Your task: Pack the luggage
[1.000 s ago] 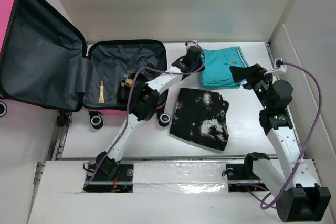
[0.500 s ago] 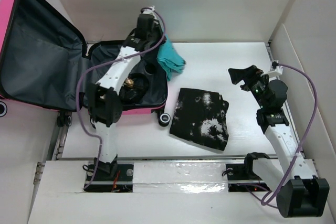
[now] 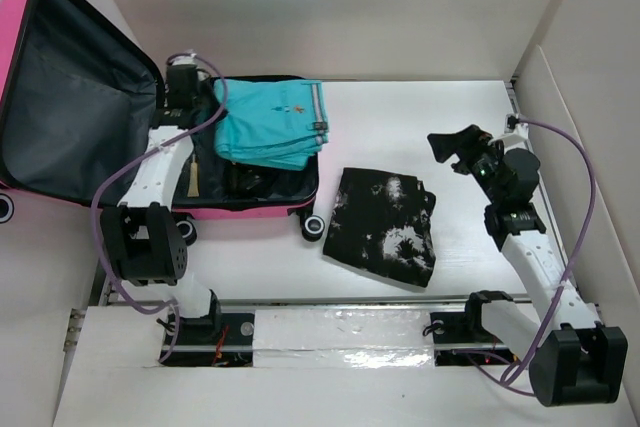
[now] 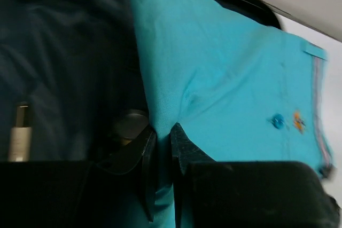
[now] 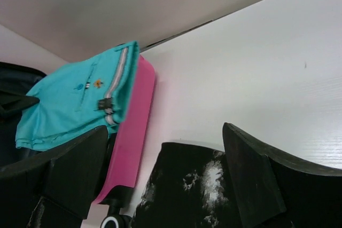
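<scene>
Nearest me, just right of the luggage (image 3: 250,212), the black patterned garment (image 3: 385,227) lies on the bench (image 3: 420,112), not yet packed. Farther right of the luggage, the right gripper (image 3: 452,150) hovers wide open, holding nothing. The teal shirt (image 3: 270,127) has just swung off the bench onto the luggage's open base, its edge pinched tight in the left gripper (image 4: 160,153). I'd say release comes next.

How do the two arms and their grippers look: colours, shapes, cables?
The left arm and right arm have white links and bulky black joints. A purple cable loops along each. The left gripper and right gripper are black, each with two flat, tapering fingers. I see no markings.
</scene>
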`<control>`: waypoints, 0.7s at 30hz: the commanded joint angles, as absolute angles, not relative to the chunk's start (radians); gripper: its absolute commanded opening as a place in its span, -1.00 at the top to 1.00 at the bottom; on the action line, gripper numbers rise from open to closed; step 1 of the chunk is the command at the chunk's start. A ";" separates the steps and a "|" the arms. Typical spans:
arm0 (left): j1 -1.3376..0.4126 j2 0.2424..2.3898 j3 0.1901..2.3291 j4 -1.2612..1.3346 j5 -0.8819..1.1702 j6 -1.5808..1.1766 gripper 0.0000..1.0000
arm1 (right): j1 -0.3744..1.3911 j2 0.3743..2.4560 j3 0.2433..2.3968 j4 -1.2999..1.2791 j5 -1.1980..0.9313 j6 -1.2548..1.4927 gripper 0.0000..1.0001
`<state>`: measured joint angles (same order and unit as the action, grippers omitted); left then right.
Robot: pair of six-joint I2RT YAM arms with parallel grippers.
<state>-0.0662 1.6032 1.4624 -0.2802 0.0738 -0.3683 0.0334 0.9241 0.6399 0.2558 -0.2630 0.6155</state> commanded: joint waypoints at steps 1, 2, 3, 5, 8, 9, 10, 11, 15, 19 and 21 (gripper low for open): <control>0.040 1.554 1.393 -0.163 -0.014 -0.325 1.00 | 0.051 0.934 0.667 0.307 -0.278 0.588 -0.87; 0.069 1.558 1.382 -0.160 -0.040 -0.325 1.00 | 0.051 0.933 0.669 0.305 -0.279 0.588 -0.87; 0.069 1.571 1.371 -0.158 -0.064 -0.312 1.00 | 0.051 0.933 0.672 0.305 -0.279 0.584 -0.87; 0.069 1.585 1.342 -0.147 -0.122 -0.292 1.00 | 0.051 0.934 0.672 0.304 -0.276 0.583 -0.87; 0.069 1.621 1.313 -0.146 -0.207 -0.284 1.00 | 0.051 0.934 0.673 0.302 -0.275 0.580 -0.87; 0.081 1.631 1.307 -0.147 -0.222 -0.287 1.00 | 0.060 0.936 0.675 0.299 -0.275 0.577 -0.87; 0.081 1.647 1.296 -0.149 -0.233 -0.305 1.00 | 0.060 0.937 0.675 0.299 -0.275 0.577 -0.87; 0.095 1.654 1.290 -0.150 -0.254 -0.314 1.00 | 0.060 0.939 0.675 0.299 -0.275 0.575 -0.87; 0.114 1.673 1.275 -0.170 -0.340 -0.353 0.50 | 0.071 0.954 0.683 0.295 -0.264 0.563 -0.75; 0.123 1.680 1.304 -0.224 -0.380 -0.386 -0.46 | 0.092 0.974 0.709 0.232 -0.192 0.548 0.18; 0.123 1.649 1.298 -0.207 -0.329 -0.419 -0.50 | 0.101 0.991 0.719 0.204 -0.152 0.540 0.70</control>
